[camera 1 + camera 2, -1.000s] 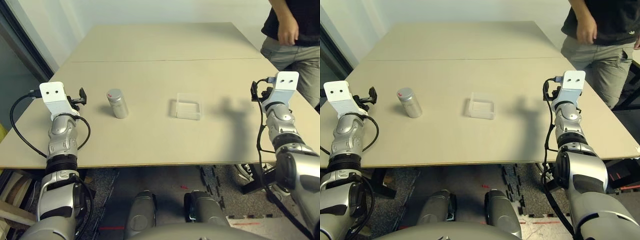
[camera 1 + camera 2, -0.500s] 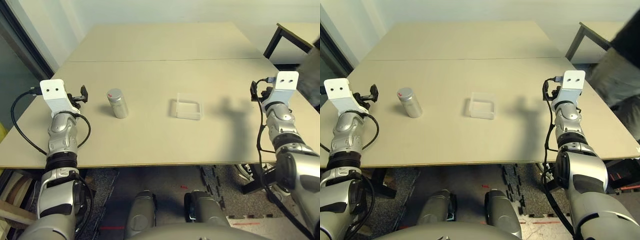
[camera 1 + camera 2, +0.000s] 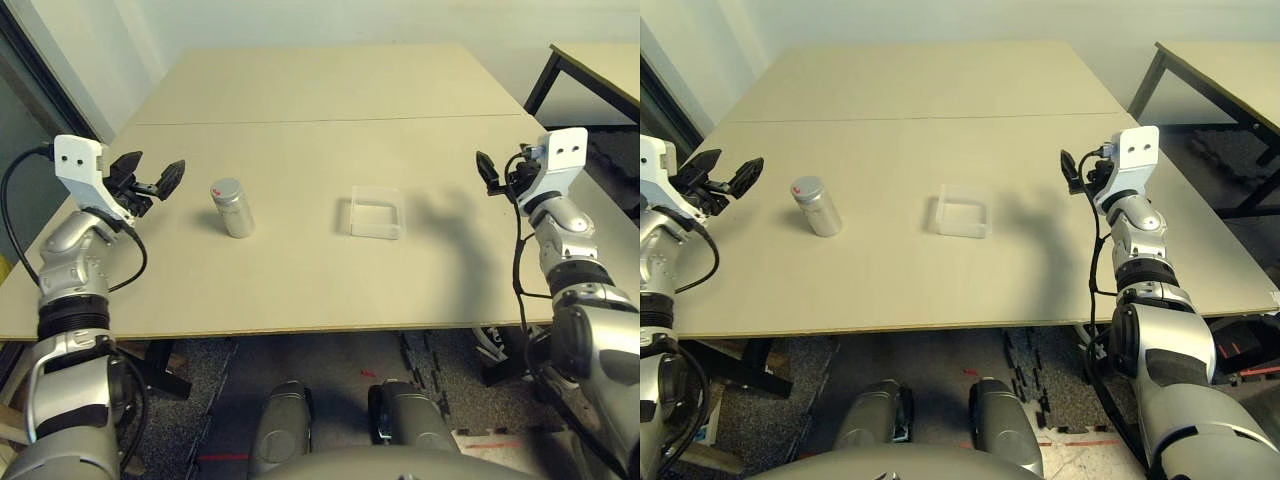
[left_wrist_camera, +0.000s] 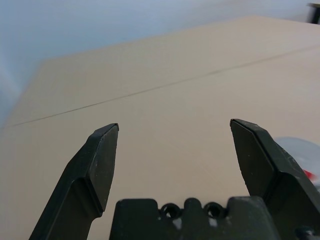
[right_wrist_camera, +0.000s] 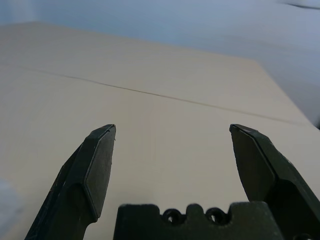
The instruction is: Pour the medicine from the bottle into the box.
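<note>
Two tools, left [image 3: 158,181] and right [image 3: 1073,170], now swung inward and spread wide, empty; bottle [image 3: 232,207] upright left of box [image 3: 377,213] on table [image 3: 320,90], ungrasped; person gone.

A pale bench [image 3: 330,90] with a seam line across it; a second bench [image 3: 1230,70] on dark legs stands right, perhaps apart.

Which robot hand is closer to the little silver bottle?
The left gripper: it is open just beside the bottle, while the right gripper is beyond the box.
</note>
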